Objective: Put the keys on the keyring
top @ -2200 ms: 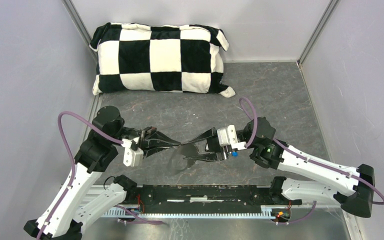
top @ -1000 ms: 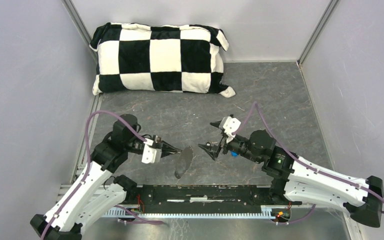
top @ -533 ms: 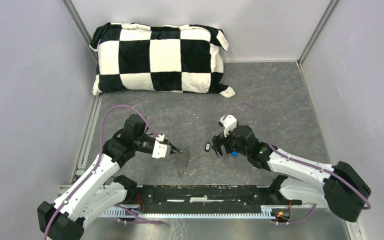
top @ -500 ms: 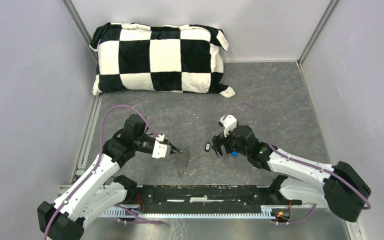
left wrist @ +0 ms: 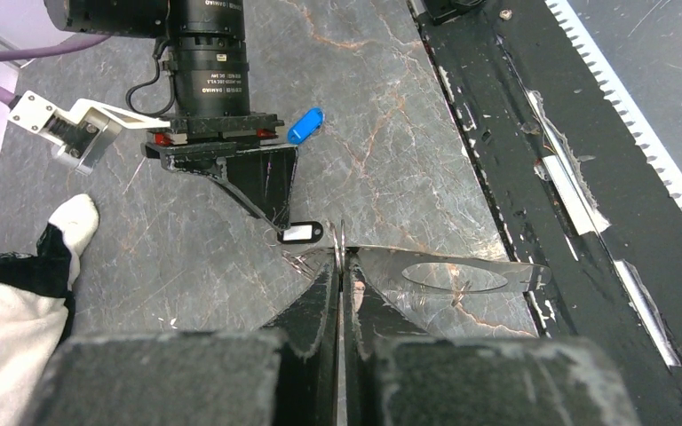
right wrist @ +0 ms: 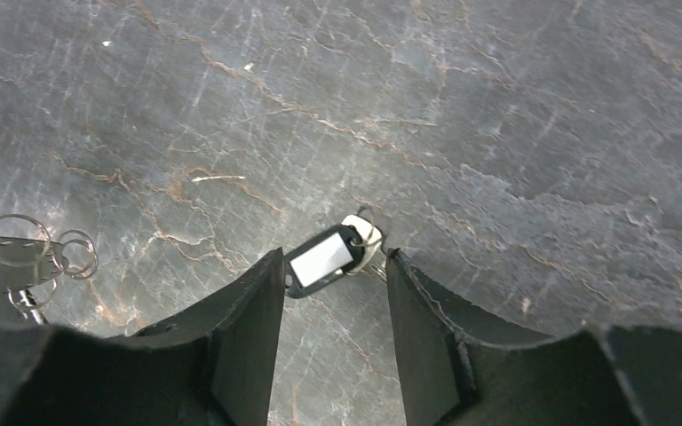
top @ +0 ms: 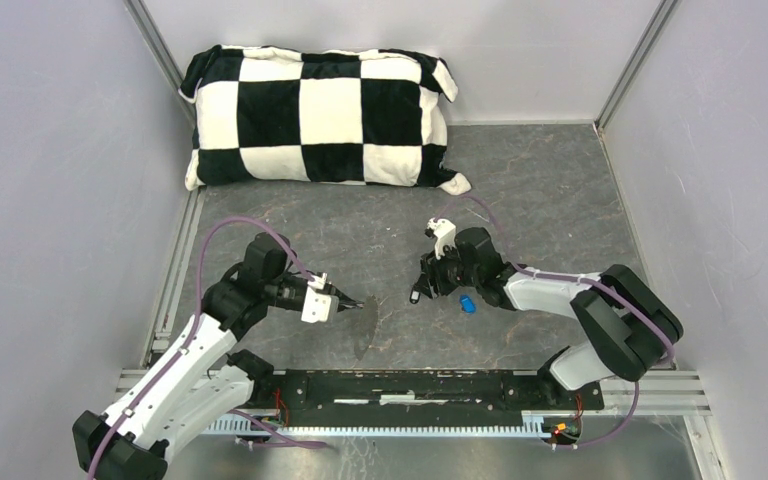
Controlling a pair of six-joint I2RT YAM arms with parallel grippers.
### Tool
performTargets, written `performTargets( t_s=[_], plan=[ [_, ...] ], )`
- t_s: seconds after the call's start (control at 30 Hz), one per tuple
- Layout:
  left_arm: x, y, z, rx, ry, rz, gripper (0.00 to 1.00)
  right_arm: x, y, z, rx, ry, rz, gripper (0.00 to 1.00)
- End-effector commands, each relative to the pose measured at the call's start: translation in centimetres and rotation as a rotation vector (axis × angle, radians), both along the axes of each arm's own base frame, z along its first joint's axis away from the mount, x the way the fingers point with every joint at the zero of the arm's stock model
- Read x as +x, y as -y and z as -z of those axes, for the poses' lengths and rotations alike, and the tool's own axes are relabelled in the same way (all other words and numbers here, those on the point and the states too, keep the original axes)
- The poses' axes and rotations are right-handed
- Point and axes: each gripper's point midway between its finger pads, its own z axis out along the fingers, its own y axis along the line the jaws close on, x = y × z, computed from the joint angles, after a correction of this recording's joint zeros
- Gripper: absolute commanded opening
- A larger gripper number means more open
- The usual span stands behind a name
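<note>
one black key with pale centre (right wrist: 322,258) lies on grey marbled desk (top: 540,200) between part-open jaws of your right gripper (right wrist: 333,256); blue plastic-headed key (top: 468,304) near. your left gripper (left wrist: 341,257) pinches thin silvery flat keyring (top: 366,318).

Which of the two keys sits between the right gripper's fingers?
The black-headed key with the pale centre, bracketed by the right gripper; the blue-headed key lies apart, outside its fingers.

White print "DAMIAO" on black wrist motor (left wrist: 202,67); nothing else legible.
</note>
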Motion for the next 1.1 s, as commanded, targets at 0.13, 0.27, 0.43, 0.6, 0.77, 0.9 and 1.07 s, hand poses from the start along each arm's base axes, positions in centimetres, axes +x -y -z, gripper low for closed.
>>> performTargets(
  t_s=[0.13,0.27,0.43,0.6,0.77,0.9,1.07],
  plan=[
    [-0.5,0.1,-1.4,-0.047,0.058,0.034,0.02,1.8,-1.9,-1.3,0.041,0.04,-0.036,0.47],
    [-0.7,0.1,-1.7,-0.056,0.053,0.032,0.02,2.5,-1.5,-0.9,0.007,0.054,-0.013,0.45],
    [-0.9,0.0,-2.0,-0.063,0.047,0.034,0.02,2.9,-1.3,-0.3,-0.022,0.048,-0.011,0.43],
    [-0.9,0.0,-2.3,-0.064,0.043,0.026,0.02,2.6,-1.2,0.5,-0.039,0.034,-0.023,0.39],
    [-0.8,-0.1,-2.2,-0.055,0.044,0.021,0.02,1.9,-1.1,1.0,-0.037,0.018,-0.044,0.34],
    [-0.7,-0.1,-1.9,-0.048,0.042,0.016,0.02,1.7,-1.5,0.7,-0.016,0.015,-0.066,0.27],
    [-0.3,-0.2,-1.8,-0.036,0.045,-0.003,0.02,1.8,-2.1,0.7,-0.006,0.003,-0.083,0.19]
  ],
)
